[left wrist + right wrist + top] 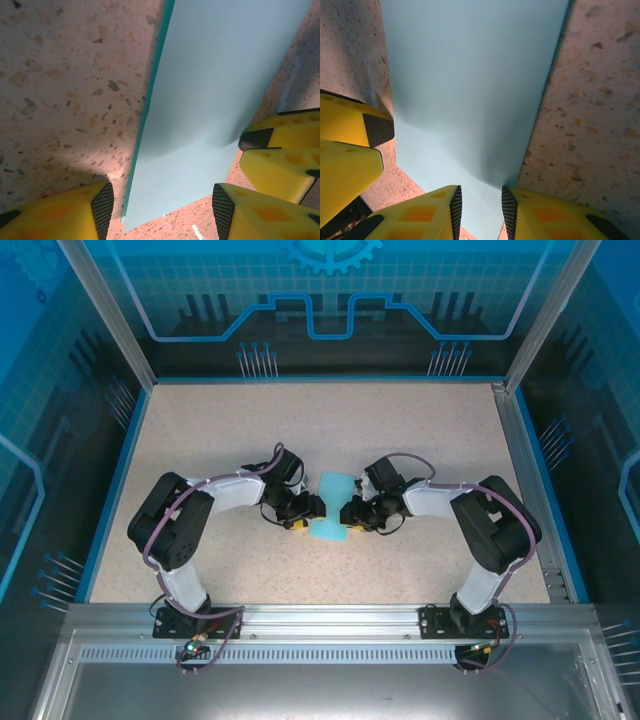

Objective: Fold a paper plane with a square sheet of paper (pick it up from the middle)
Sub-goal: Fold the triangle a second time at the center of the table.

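Top external shows your left gripper (312,508) spread wide at the sheet of paper (332,490), which lies on the table (200,440) between both arms. The right gripper (347,512) is narrowed over the opposite edge. If you close unevenly, the thin sheet will likely crumple or skid sideways.

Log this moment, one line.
sheet: on table | left gripper: fingers open at sheet's left edge | right gripper: fingers open at right edge
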Robot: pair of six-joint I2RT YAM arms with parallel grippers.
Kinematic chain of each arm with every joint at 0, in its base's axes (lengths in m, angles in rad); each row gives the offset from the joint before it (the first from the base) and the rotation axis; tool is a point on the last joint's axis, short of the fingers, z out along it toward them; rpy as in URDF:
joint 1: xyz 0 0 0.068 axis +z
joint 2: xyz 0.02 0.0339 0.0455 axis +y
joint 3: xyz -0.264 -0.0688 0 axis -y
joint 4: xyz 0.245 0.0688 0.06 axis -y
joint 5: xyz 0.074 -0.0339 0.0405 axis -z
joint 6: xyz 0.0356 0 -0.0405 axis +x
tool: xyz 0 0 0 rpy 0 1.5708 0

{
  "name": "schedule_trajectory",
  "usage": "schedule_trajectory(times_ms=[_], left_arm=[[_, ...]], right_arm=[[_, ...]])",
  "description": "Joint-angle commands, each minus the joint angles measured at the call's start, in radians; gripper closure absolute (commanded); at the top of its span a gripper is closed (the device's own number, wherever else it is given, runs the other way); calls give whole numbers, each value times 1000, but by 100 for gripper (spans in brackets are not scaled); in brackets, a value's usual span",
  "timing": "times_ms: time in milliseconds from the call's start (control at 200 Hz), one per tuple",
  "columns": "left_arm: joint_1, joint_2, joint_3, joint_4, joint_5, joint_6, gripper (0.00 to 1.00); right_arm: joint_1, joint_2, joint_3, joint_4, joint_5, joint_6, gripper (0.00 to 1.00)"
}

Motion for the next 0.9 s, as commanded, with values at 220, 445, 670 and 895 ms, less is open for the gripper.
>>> schedule_trajectory(times_ms=[220, 445, 670, 895], left_arm=[[-17, 15, -17, 45, 70, -15, 47], [-17, 10, -17, 56, 71, -21, 48], [-12, -11, -13, 77, 53, -35, 49], [3, 40, 41, 118, 70, -67, 54]], right_arm=[[6, 31, -38, -30, 42, 3, 68], [8, 30, -41, -27, 40, 5, 68], [4, 23, -48, -18, 40, 7, 69], [3, -19, -62, 46, 19, 17, 67]])
